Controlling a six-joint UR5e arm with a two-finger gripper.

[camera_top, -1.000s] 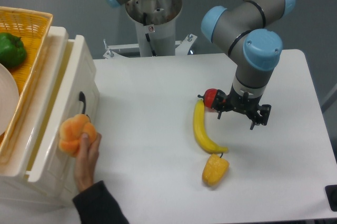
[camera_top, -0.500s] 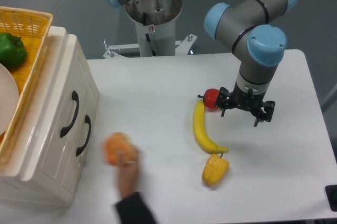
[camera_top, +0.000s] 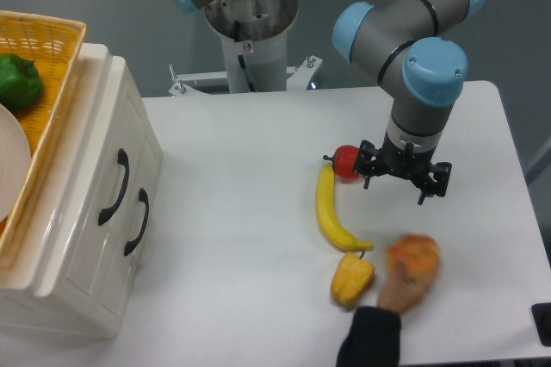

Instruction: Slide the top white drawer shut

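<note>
— Nearest the camera: a sleeved hand (camera_top: 405,285) at the table's (camera_top: 250,177) front edge, holding an orange fruit (camera_top: 413,257), blurred. Just left of it, touching or nearly so, a yellow pepper (camera_top: 351,278).

— And behind those?

— A banana (camera_top: 330,212) lying lengthwise, its tip by the pepper's stem. At its far end, a small red fruit (camera_top: 346,161). Right beside that, the gripper (camera_top: 405,179), pointed down, well above the table. Fingers apart, nothing between them.

— And the drawer?

— Far left, well apart from the gripper. Top drawer (camera_top: 108,179) seemingly flush with the cabinet (camera_top: 82,289), front level with the lower drawer (camera_top: 138,225). Judged already shut, or too nearly so to tell otherwise.

— Risks, then?

— Mostly needless motion. A sweep leftward at that height likely to clear the red fruit and the banana. Also the hand close in front: possible contact on any move toward the near edge. A hard push on a shut front liable to shove the cabinet and jolt the basket (camera_top: 47,40) with the green pepper (camera_top: 19,80) on top.
</note>
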